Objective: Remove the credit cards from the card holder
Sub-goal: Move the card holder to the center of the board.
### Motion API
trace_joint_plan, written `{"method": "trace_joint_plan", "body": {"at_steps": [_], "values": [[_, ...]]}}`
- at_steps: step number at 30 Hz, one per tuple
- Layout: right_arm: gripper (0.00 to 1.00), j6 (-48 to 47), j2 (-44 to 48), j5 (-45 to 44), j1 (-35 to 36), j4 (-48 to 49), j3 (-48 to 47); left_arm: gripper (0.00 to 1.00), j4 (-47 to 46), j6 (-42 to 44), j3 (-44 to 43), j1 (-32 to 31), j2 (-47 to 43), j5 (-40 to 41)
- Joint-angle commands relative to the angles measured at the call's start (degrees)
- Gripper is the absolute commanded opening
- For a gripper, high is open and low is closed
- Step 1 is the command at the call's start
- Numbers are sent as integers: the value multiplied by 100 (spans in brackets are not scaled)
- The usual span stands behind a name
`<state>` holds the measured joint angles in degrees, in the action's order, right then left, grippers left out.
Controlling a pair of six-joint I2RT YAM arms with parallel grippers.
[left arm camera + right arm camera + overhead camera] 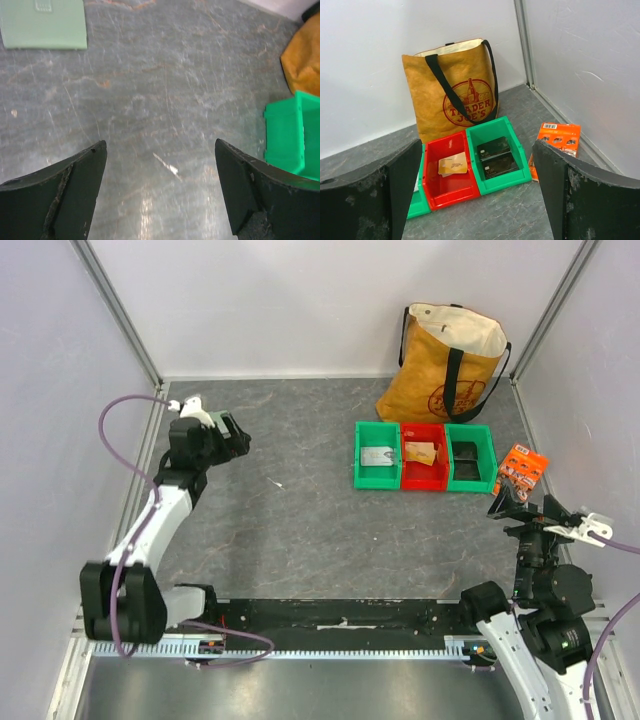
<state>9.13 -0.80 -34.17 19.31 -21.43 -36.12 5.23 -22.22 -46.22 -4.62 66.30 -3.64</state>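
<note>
Bright, even overhead light, faint soft shadows, pale sheen on the table (pixel 145 210), mild left-wrist blur.

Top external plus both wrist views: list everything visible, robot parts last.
card holder: one, pale green, lying flat, top left of the left wrist view; mostly hidden from above.
bins: three in a row, right of centre: left green bin, red bin, right green bin.
tan-gold card: one, in the red bin.
dark cards: two, in the right green bin.
grey flat item: one, in the left green bin.
tote bag: one, mustard with black handles, behind the bins.
packet: one, orange, right of the bins.
table: one, grey marbled.
left gripper: one, black fingers, open, empty.
right gripper: one, black fingers, open, empty.
</note>
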Motion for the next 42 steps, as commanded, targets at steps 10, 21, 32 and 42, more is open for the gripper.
{"method": "trace_joint_plan", "body": {"at_steps": [10, 21, 32, 42], "values": [[98, -262, 45, 262, 20, 227, 140, 92, -1675, -284, -2179, 2236, 3440, -2323], [98, -315, -157, 420, 29, 254, 140, 85, -1087, 77, -3832, 2589, 5436, -2906], [98, -332, -368, 447, 29, 218, 105, 70, -559, -467, -4519, 2677, 6465, -2923], [98, -332, -307, 376, 20, 245, 123, 29, -383, -582, -4405, 2677, 6527, -3345]]}}
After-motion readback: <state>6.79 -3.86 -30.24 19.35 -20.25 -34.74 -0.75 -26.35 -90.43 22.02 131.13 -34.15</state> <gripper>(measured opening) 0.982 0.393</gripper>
